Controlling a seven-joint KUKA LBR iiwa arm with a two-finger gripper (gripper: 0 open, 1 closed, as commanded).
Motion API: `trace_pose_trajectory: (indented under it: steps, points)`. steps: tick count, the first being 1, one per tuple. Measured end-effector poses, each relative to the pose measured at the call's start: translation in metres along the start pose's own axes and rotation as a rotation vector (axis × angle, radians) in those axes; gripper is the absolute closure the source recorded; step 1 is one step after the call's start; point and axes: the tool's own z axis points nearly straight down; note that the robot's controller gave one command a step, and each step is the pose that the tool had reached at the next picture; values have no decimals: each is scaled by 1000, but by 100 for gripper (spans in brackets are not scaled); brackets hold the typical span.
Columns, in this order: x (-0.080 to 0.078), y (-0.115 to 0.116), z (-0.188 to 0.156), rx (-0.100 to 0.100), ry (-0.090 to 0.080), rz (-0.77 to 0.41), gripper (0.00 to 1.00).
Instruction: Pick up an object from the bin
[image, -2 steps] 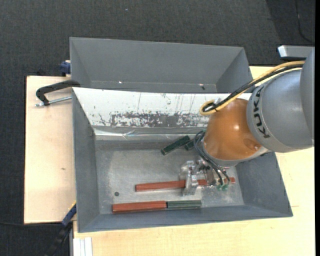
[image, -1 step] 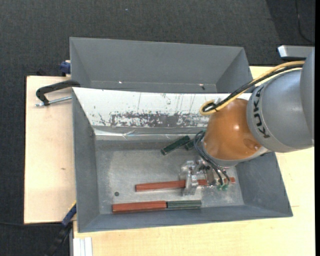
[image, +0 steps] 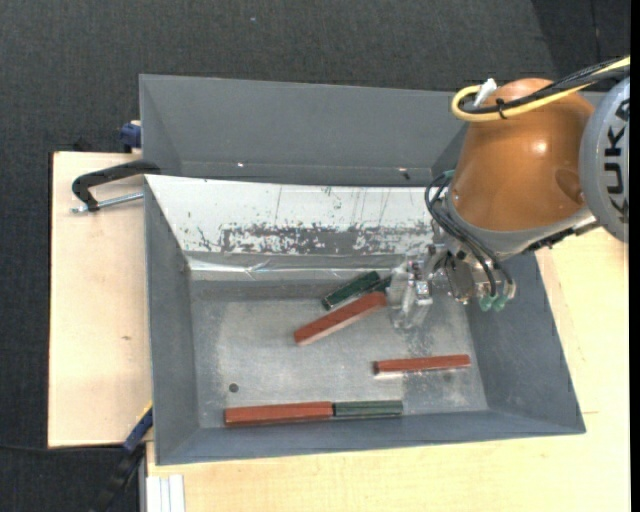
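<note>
Grey metal bin (image: 165, 330), scuffed along the back wall, with five slim bars flat on its floor. Nearest the claw (image: 408, 300): a slanted red bar (image: 340, 318) around the middle of the floor, long axis running from lower left to upper right, with the upper right end pointing at the claw and just beside its tip. Whether touching, cannot tell. Just behind it, a dark green bar (image: 350, 290), tilted nearly the same way and close by the red one towards their right ends. Claw low over the floor towards the right wall, hanging under the arm's orange cover (image: 520, 160). Open or closed, cannot tell, and nothing seen gripped in it. In front of the claw and apart from it, a short red bar (image: 422, 366) lying almost level, left to right. Along the front wall, a long red bar (image: 278, 412) and a second green bar (image: 367, 408), end to end in one line, both left to right.
</note>
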Motion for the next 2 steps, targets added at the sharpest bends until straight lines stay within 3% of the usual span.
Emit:
trace_pose_trajectory:
  steps: [1,2]
  points:
    - [1,0,2,0,4,0,100]
    - [-12,24,46,-1,9,0,0]
